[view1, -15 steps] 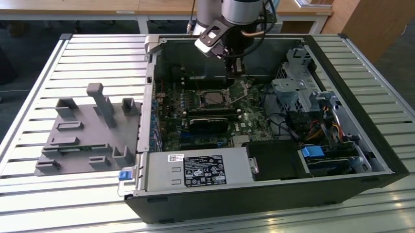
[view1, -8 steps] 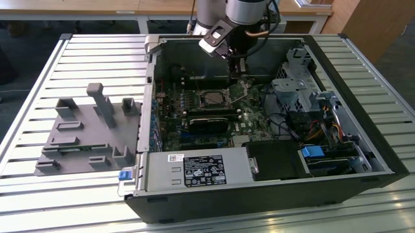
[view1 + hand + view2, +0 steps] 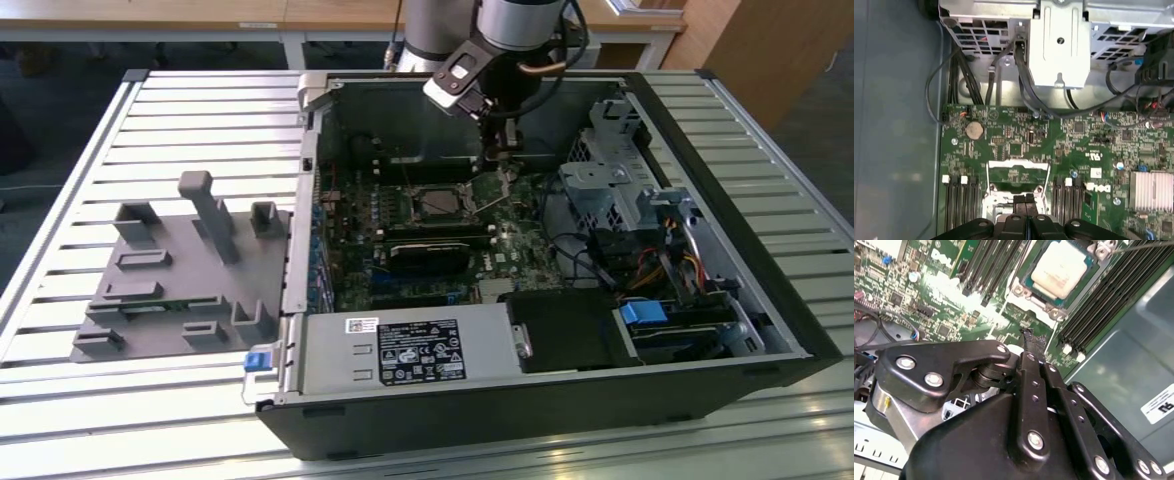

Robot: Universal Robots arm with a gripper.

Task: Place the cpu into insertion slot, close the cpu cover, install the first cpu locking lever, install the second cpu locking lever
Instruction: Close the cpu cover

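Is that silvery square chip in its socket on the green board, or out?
In. In the second wrist view the cpu lies flat inside its socket on the motherboard.

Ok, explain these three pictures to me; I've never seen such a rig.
A robot arm reaches into an open black metal computer case lying on a slatted metal table. The exterior view looks on from outside; both wrist views ride on the arm, looking past its black gripper. A grey plastic holder block sits beside the case. The small square cpu chip with a pale metal top lies in its socket on the green circuit board. The gripper is shut near that socket, holding nothing.
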